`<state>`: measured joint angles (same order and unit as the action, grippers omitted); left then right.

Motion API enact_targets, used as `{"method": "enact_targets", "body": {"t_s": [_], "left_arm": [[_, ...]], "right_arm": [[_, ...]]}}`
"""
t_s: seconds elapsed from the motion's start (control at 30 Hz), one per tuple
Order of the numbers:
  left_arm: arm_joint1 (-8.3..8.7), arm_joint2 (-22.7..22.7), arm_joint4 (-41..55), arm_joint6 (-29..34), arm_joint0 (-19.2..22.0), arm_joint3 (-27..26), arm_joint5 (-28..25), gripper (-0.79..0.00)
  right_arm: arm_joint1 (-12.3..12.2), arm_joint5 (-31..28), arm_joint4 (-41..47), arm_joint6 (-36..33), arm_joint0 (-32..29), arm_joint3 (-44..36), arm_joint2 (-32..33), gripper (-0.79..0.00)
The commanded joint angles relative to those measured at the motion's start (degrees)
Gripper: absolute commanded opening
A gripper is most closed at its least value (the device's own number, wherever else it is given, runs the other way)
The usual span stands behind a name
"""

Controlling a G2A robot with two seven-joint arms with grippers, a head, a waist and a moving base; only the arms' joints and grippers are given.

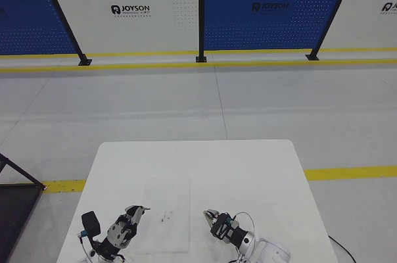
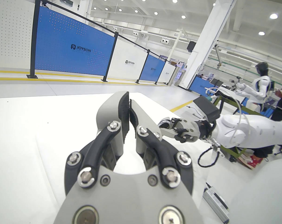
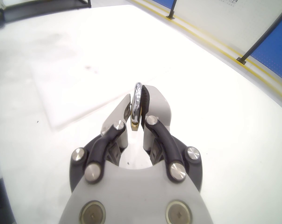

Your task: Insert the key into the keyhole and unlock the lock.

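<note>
Much of the lock (image 3: 136, 108) hides inside the right end effector (image 3: 137, 97).

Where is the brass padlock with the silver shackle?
Right wrist view: the brass padlock is clamped in the right gripper, over the white table just right of the thin white mat.

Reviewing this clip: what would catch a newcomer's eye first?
The padlock, a chrome shackle on a brass body, is pinched in the right end effector low over the white table near the robot's edge. Across a pale mat from it is the left end effector, closed.
</note>
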<state>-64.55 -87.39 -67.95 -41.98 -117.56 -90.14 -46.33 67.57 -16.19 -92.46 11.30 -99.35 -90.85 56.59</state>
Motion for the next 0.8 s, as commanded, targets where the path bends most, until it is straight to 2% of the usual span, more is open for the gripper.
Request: {"method": "enact_targets", "body": {"t_s": [0.0,0.2,0.37,0.53,0.63,0.7,0.77], "left_arm": [[0.0,0.0,0.0,0.0,0.0,0.0,0.0,-0.785],[-0.09,0.62,1.89,0.26,0.48,-0.78,-0.57,-0.785],[-0.2,1.07,2.53,-2.78,0.6,-0.98,-1.8,-0.785],[-0.26,1.57,3.86,-6.12,1.47,-0.2,-5.57,-0.785],[-0.29,1.46,3.97,-8.0,2.39,0.2,-7.12,-0.785],[-0.35,2.76,6.68,-6.54,2.38,-0.42,-9.43,-0.785],[-0.34,2.42,6.61,-6.6,2.53,-0.78,-9.38,-0.785]], "right_arm": [[0.05,0.0,0.57,-0.21,0.06,0.1,-0.1,-0.785],[0.33,-1.39,4.95,1.1,1.18,1.04,-0.6,-0.785],[0.49,-4.05,10.19,6.8,1.67,2.13,-0.52,-0.785],[0.28,-12.43,15.4,14.0,2.74,3.39,0.0,-0.785],[-0.02,-19.76,17.05,17.77,3.68,3.91,0.02,-0.785],[-0.22,-22.97,17.24,20.37,4.24,4.41,0.26,-0.785],[-0.32,-26.41,17.32,23.36,4.63,4.62,-0.12,-0.785]]}}
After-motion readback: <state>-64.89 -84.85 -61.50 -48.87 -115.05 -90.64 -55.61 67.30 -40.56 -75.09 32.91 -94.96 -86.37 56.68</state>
